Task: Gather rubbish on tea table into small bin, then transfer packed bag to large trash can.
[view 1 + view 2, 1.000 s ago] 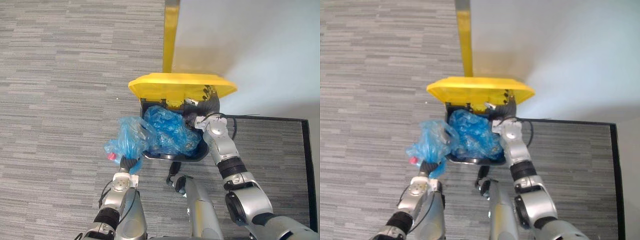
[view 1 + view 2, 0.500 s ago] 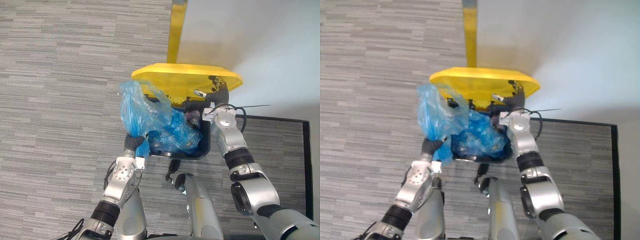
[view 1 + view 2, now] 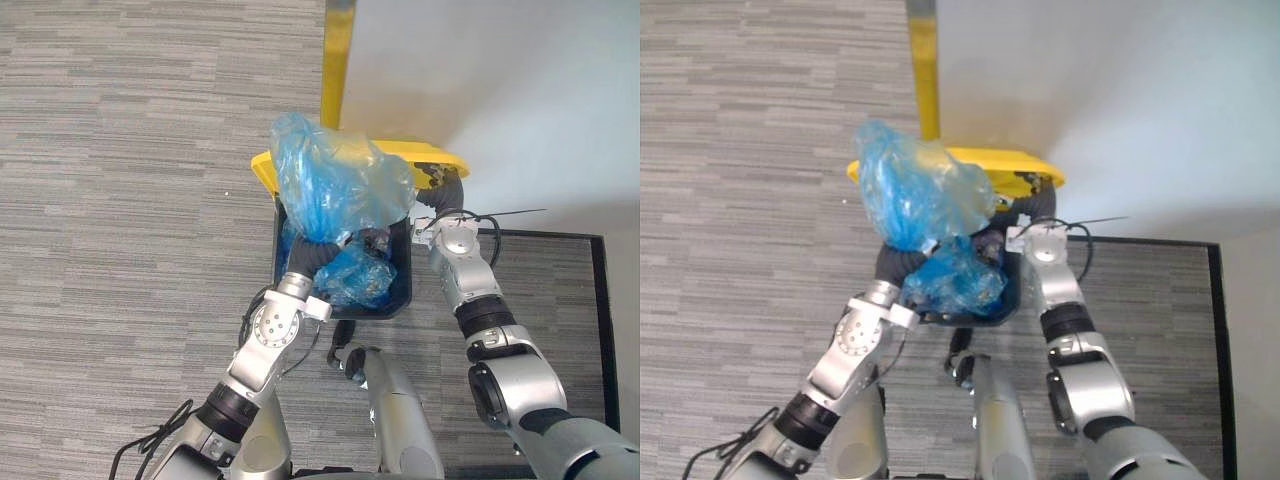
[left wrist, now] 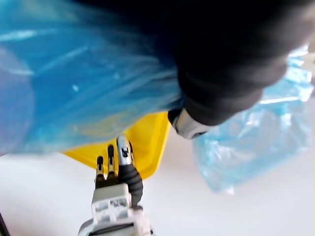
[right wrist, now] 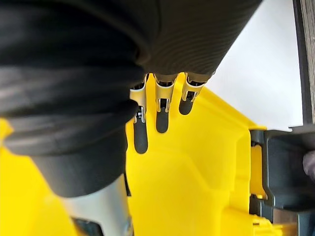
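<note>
A packed blue plastic bag (image 3: 340,185) hangs above the open large trash can (image 3: 400,292), its neck gripped by my left hand (image 3: 305,258), which is shut on it. The can is dark, with a blue liner (image 3: 355,280) bunched inside it. Its yellow lid (image 3: 432,156) stands tipped back against the wall. My right hand (image 3: 440,190) rests on that lid with straight fingers (image 5: 162,110) flat on the yellow plastic (image 5: 197,172). In the left wrist view the blue bag (image 4: 74,88) billows beside the hand's dark cover, with the right hand (image 4: 120,172) on the lid beyond.
A white wall (image 3: 500,80) with a yellow upright strip (image 3: 337,60) stands directly behind the can. Grey striped carpet (image 3: 120,150) spreads to the left. A black border line (image 3: 601,300) runs along the floor at the right.
My left hand has carried the blue bag from the can's left side up and over its opening. The lid has stayed about where it was.
</note>
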